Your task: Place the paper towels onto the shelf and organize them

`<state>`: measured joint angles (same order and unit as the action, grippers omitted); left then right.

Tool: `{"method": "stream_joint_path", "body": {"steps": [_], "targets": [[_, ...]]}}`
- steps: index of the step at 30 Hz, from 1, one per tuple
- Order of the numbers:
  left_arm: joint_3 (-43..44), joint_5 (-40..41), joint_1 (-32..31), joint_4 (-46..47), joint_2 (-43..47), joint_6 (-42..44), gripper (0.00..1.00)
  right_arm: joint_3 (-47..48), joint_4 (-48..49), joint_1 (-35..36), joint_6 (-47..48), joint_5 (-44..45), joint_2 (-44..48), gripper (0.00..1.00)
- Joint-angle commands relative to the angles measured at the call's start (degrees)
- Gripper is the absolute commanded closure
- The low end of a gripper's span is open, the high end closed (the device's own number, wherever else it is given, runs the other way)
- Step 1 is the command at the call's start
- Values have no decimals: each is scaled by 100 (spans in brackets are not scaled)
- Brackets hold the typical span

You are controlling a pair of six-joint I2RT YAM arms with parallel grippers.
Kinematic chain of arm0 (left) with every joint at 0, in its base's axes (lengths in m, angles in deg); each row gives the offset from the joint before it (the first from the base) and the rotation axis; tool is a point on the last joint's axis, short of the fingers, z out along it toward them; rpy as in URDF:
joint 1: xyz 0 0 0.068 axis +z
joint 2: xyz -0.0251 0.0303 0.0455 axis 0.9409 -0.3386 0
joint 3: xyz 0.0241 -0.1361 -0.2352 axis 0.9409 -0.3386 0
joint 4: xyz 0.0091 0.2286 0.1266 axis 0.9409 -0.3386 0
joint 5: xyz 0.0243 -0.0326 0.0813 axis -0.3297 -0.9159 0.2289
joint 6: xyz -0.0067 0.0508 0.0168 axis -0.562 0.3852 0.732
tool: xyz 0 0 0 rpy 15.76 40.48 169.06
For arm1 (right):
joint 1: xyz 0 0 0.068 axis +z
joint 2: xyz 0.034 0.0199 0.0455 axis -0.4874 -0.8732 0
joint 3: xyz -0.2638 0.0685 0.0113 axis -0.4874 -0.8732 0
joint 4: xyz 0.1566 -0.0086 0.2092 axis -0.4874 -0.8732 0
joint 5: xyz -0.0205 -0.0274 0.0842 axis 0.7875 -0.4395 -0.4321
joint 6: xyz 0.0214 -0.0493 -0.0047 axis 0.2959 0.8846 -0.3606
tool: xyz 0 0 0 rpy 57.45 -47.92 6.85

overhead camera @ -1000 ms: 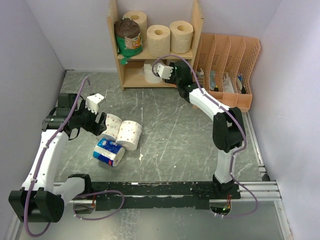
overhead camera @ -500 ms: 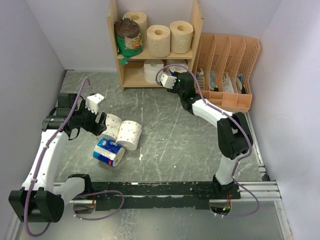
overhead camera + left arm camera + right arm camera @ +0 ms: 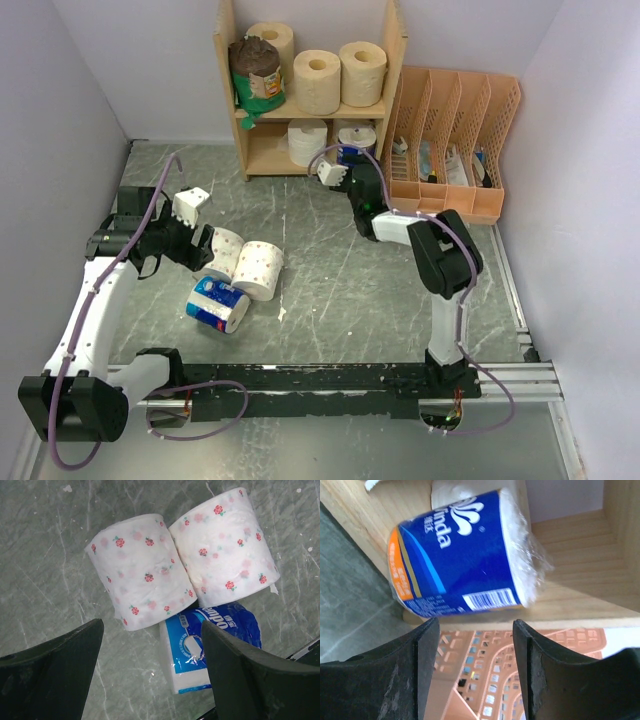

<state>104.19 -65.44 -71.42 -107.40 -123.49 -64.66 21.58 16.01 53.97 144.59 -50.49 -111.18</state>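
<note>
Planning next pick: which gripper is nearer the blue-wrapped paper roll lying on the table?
Left. The left gripper hovers beside the blue-wrapped roll, over two floral white rolls; the right gripper is at the wooden shelf.

Blue roll (image 3: pixel 455 555) just beyond right pincer (image 3: pixel 475 627).

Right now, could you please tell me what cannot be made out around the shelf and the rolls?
Top view: the right gripper covers part of the shelf's lower tier; the organizer's contents are too small.
Right wrist view: the top edge cuts off the white roll behind the blue-wrapped roll.
Left wrist view: a finger hides part of the floor's blue roll.
</note>
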Motion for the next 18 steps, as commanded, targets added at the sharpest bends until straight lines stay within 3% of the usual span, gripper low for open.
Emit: {"method": "stream_joint_path", "body": {"steps": [1,12,15,18], "targets": [[18,-84,42,83,-4,30,10,467,874,-34,86,155,-578,40],[221,-354,31,-311,-323,475,10,1046,2499,-143,511,381,-1545,36],[292,-569,32,-375,-377,497,9,587,2860,-55,520,520,-1195,33],[332,-869,33,-440,-443,571,9,-272,3013,157,531,671,-387,23]]}}
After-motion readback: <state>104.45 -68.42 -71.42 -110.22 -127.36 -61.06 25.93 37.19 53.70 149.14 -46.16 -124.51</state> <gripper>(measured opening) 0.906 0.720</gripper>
